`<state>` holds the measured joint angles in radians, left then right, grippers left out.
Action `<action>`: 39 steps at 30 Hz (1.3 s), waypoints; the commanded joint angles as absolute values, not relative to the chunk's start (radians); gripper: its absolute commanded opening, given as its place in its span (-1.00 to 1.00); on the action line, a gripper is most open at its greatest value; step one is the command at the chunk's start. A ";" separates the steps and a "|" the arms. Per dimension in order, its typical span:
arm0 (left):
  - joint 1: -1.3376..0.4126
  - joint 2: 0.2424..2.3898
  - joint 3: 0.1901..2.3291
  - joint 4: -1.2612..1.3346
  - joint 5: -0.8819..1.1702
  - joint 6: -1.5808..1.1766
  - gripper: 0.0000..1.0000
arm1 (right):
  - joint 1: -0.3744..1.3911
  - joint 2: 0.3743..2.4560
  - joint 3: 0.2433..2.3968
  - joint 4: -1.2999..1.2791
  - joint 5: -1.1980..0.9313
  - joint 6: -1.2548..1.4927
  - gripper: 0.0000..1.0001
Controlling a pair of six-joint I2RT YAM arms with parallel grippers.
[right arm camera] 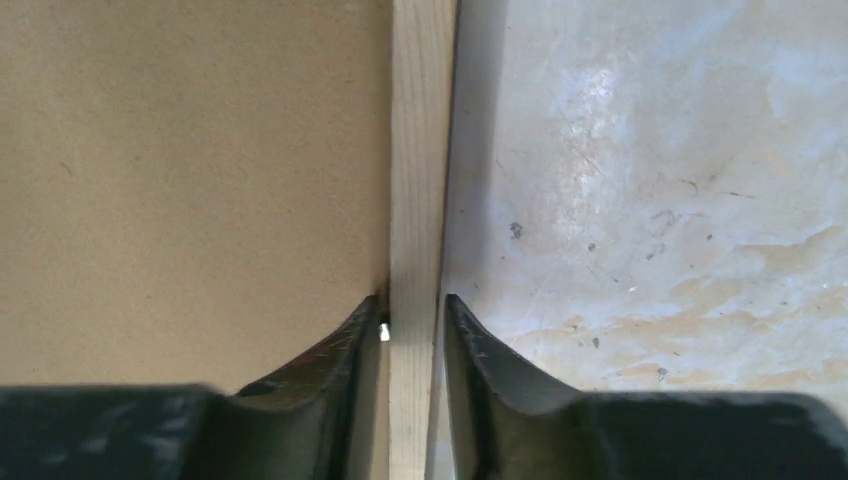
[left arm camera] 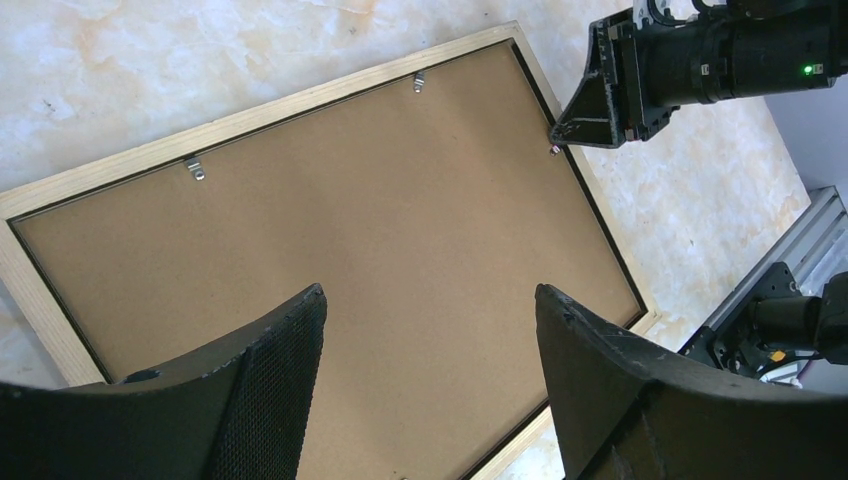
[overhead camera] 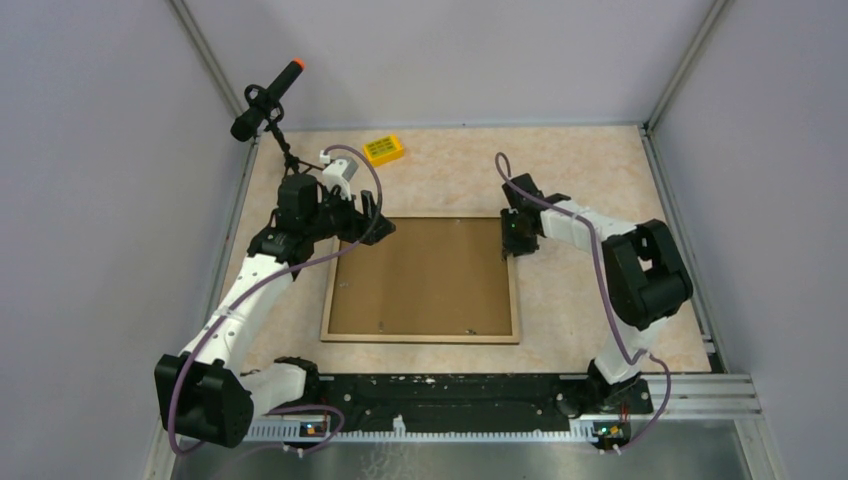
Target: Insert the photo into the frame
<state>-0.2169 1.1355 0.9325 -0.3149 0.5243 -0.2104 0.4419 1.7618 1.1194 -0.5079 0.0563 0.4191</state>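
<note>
Right claw (right arm camera: 412, 303) astride crosswise, face-down frame (right arm camera: 415, 150)

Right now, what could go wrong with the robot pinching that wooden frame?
1. The right tool straddles only the thin wooden edge of the frame, so it might slip, or the frame could tilt if lifted from that one side.
2. The brown backing board lies in the frame; tipping might shift it.
3. The left tool hangs open over the board and might bump it if it drops.
</note>
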 commanded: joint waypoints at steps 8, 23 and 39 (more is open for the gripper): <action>-0.216 1.113 0.925 -0.274 0.538 -0.204 0.61 | 0.489 1.650 1.172 -0.616 0.038 0.335 0.27; -0.216 1.117 0.917 -0.271 0.520 -0.205 0.62 | 0.535 1.551 0.915 -0.512 -0.004 0.381 0.02; -0.216 1.105 0.916 -0.267 0.542 -0.209 0.62 | 0.484 1.831 1.173 -0.457 0.182 0.057 -1.00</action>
<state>-0.2169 1.1343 0.9249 -0.3141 0.5205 -0.2104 0.5106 1.7374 1.0988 -0.5621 0.0853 0.2867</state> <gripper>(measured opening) 0.809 0.071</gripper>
